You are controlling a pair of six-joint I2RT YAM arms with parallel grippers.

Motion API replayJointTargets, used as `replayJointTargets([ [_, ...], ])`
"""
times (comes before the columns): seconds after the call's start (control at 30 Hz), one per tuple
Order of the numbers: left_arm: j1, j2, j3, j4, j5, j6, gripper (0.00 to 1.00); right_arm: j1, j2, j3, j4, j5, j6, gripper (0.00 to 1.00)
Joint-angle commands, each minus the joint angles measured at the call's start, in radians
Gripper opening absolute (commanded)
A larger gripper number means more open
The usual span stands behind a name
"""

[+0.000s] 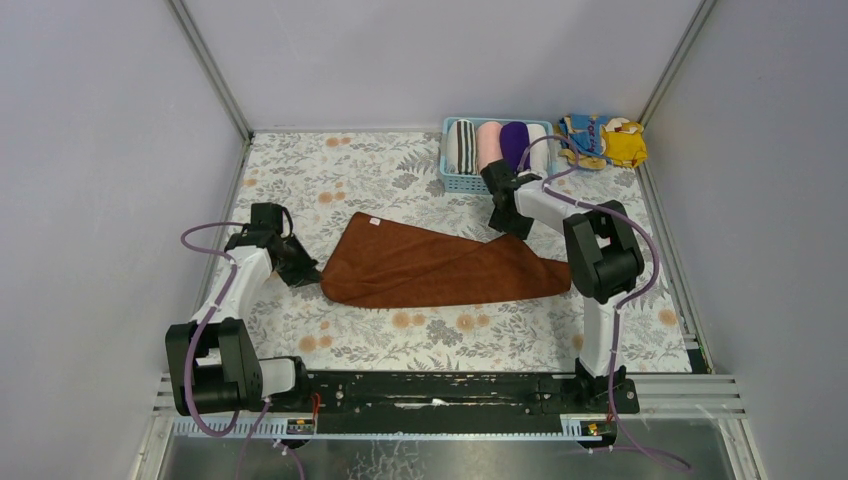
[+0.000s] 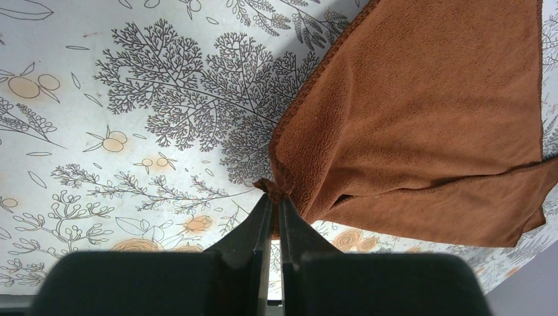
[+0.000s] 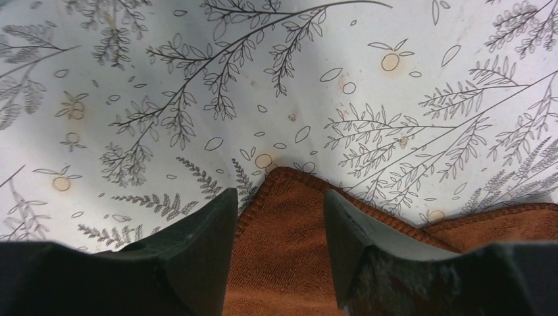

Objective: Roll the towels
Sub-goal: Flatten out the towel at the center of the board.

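Rust-brown terry towel [image 1: 430, 268] lay spread just in front of the light-blue plastic basket [image 1: 462, 184]. Left gripper [image 2: 275, 197] pinched the towel's corner farthest from the basket. Right gripper [image 3: 279, 197] stood parted astride the nearest corner. Deep purple rolled towel [image 1: 513, 143] sat inside the basket.

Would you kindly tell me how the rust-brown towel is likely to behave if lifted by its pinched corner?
Probably floppy: the rust-brown towel lies folded and creased, bunching where the left gripper pinches its corner. It would likely drape and drag rather than hold shape. Its terry nap suggests it will not slip easily.
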Motion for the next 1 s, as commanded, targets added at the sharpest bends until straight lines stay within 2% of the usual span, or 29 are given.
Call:
replayJointTargets([
  [0.0,0.007,-0.020,-0.012,0.048,0.019,0.019,0.02,0.008,0.038,0.030,-0.022,-0.014,0.061,0.57],
  [0.1,0.008,-0.021,-0.012,0.048,0.019,0.019,0.02,0.009,0.054,0.009,-0.011,-0.020,0.078,0.57],
  [0.27,0.007,-0.021,-0.012,0.048,0.015,0.019,0.02,0.007,0.085,-0.019,-0.001,-0.037,0.091,0.50],
  [0.37,0.008,-0.023,-0.013,0.047,0.010,0.018,0.01,0.007,0.091,-0.030,0.003,-0.042,0.096,0.39],
  [0.53,0.007,-0.024,-0.011,0.045,0.002,0.017,0.01,0.005,0.093,-0.030,0.015,-0.040,0.078,0.08],
  [0.6,0.007,-0.023,-0.008,0.043,-0.003,0.016,0.01,0.000,0.059,-0.051,0.053,-0.042,0.055,0.00],
  [0.83,0.024,-0.007,0.055,0.019,-0.053,-0.016,0.00,-0.072,-0.155,-0.085,0.124,-0.050,-0.111,0.00],
  [0.97,0.029,0.037,0.186,0.009,-0.040,-0.060,0.00,-0.116,-0.318,-0.072,0.166,-0.074,-0.253,0.00],
])
